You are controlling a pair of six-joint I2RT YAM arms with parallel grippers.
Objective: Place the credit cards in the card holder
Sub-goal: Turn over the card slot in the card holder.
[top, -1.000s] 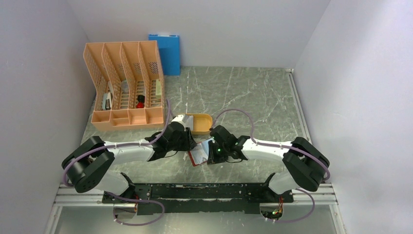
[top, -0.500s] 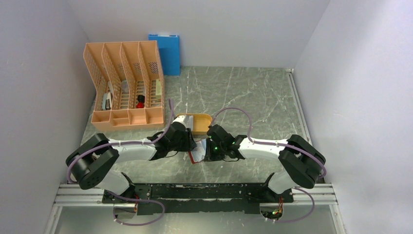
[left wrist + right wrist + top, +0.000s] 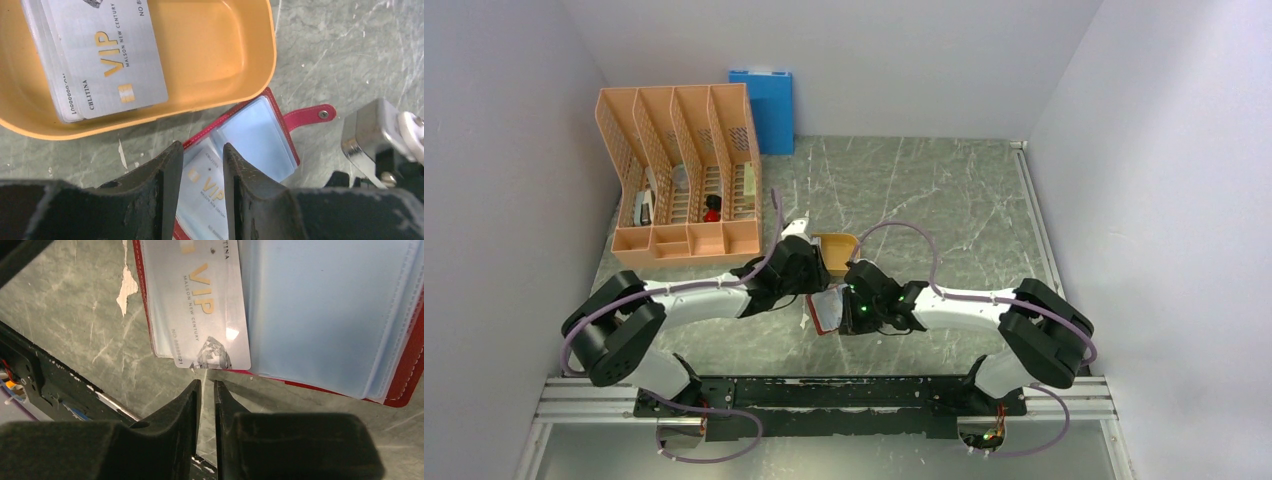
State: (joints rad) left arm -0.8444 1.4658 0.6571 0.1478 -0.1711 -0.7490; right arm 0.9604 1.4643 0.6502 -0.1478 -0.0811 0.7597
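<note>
The dark red card holder (image 3: pixel 255 135) lies open on the table beside the orange tray (image 3: pixel 240 85), its red tab (image 3: pixel 310 116) pointing away. A grey VIP credit card (image 3: pixel 200 305) lies at its left blue-grey pocket; how deep it sits I cannot tell. Several more cards (image 3: pixel 107 60) are stacked in the tray. My left gripper (image 3: pixel 202 150) hovers over the holder with its jaws apart, the card showing flat in the gap below. My right gripper (image 3: pixel 207 385) is nearly shut and empty just off the card's near end. In the top view both grippers meet over the holder (image 3: pixel 824 315).
A peach file organiser (image 3: pixel 684 170) stands at the back left and a blue folder (image 3: pixel 764 105) leans on the back wall. White walls close in on both sides. The arms' black mounting rail (image 3: pixel 824 395) runs along the near edge.
My left gripper has shifted back toward the tray. My right gripper has moved left, over more of the holder. The holder has stayed in place.
</note>
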